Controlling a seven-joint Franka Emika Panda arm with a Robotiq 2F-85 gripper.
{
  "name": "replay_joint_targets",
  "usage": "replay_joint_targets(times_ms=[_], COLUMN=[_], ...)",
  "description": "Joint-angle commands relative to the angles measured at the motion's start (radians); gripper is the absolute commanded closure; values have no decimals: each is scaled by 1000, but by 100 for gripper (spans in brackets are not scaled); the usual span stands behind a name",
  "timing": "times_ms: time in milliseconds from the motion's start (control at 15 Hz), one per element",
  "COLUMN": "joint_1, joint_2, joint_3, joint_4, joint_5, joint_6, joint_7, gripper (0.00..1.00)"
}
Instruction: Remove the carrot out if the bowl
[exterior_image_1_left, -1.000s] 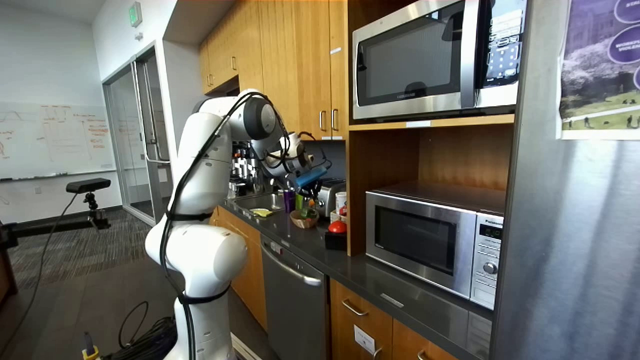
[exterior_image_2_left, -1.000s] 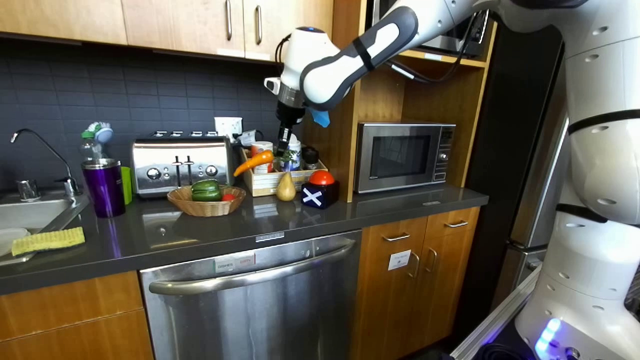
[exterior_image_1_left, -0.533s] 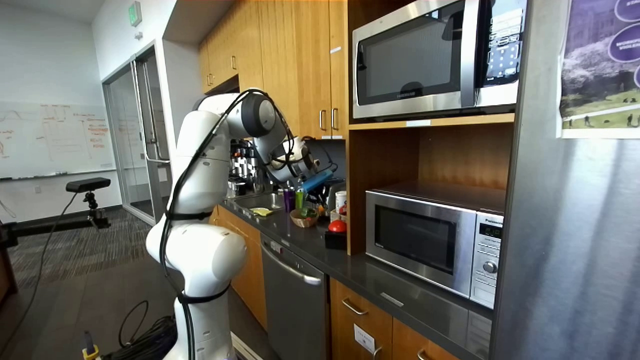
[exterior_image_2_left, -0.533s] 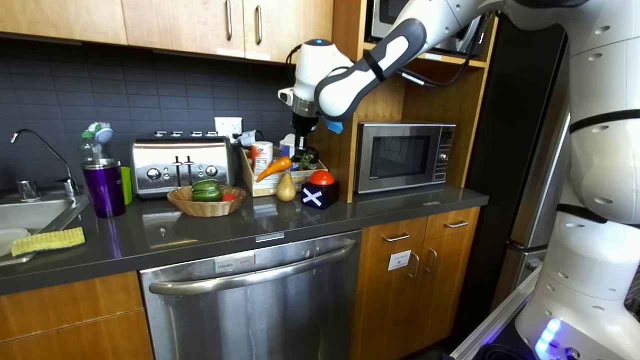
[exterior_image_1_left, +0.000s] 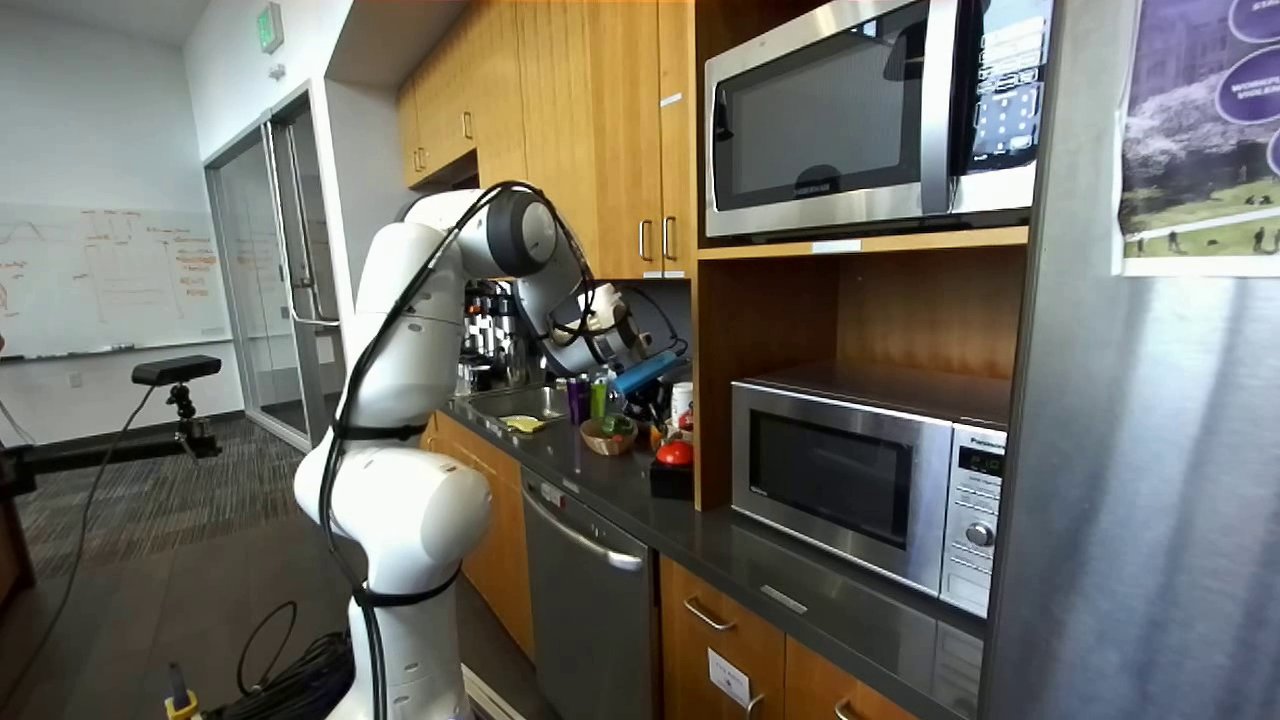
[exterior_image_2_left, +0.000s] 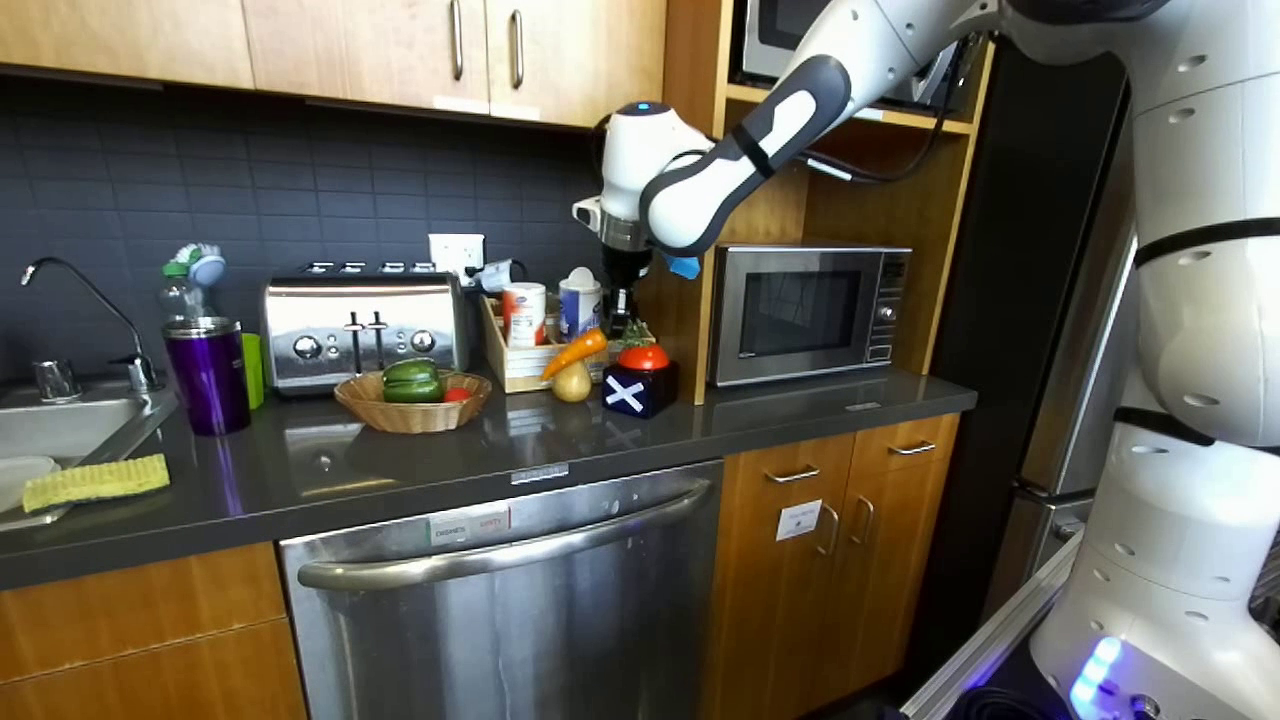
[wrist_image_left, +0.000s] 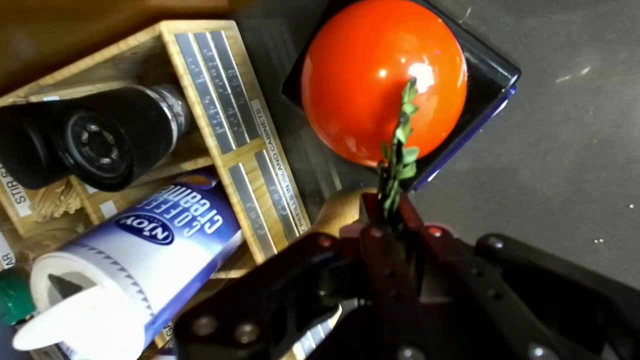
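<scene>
My gripper (exterior_image_2_left: 618, 318) is shut on the leafy green top of the orange carrot (exterior_image_2_left: 577, 352). The carrot hangs tilted above the counter, in front of the pear and left of the red-domed black box. In the wrist view, the fingertips (wrist_image_left: 392, 212) pinch the dark green leaves (wrist_image_left: 400, 155); the carrot's orange body is hidden there. The wicker bowl (exterior_image_2_left: 405, 418) stands further left on the counter, holding a green pepper (exterior_image_2_left: 412, 382) and a red item (exterior_image_2_left: 457, 394). The bowl (exterior_image_1_left: 607, 445) also shows in an exterior view.
A black box with a red dome (exterior_image_2_left: 642, 356) stands near the gripper, beside the cabinet wall. A yellow pear (exterior_image_2_left: 572, 384) stands before a wooden tray (exterior_image_2_left: 525, 370) holding canisters. A toaster (exterior_image_2_left: 365, 330) is behind the bowl. A purple tumbler (exterior_image_2_left: 208, 380) stands near the sink.
My gripper has moved right and down with the carrot in it, from in front of the wooden tray to near the pear and red-domed box. The bowl has not moved.
</scene>
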Motion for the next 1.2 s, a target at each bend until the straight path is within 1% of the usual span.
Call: replay_joint_targets(times_ms=[0, 133, 200, 267, 400, 733, 933, 1133], joint_1=[1, 5, 6, 8, 10, 14, 10, -3], joint_2=[10, 15, 16, 16, 13, -4, -30, -77], joint_3=[6, 10, 11, 12, 13, 11, 9, 17], joint_4=[4, 5, 5, 4, 2, -11, -29, -62], joint_5=[-2, 0, 1, -2, -3, -9, 0, 58], joint_6=[-22, -27, -29, -30, -32, -33, -40, -83], joint_7=[18, 20, 21, 24, 32, 47, 65, 83], gripper=[98, 98, 72, 65, 56, 21, 2, 0])
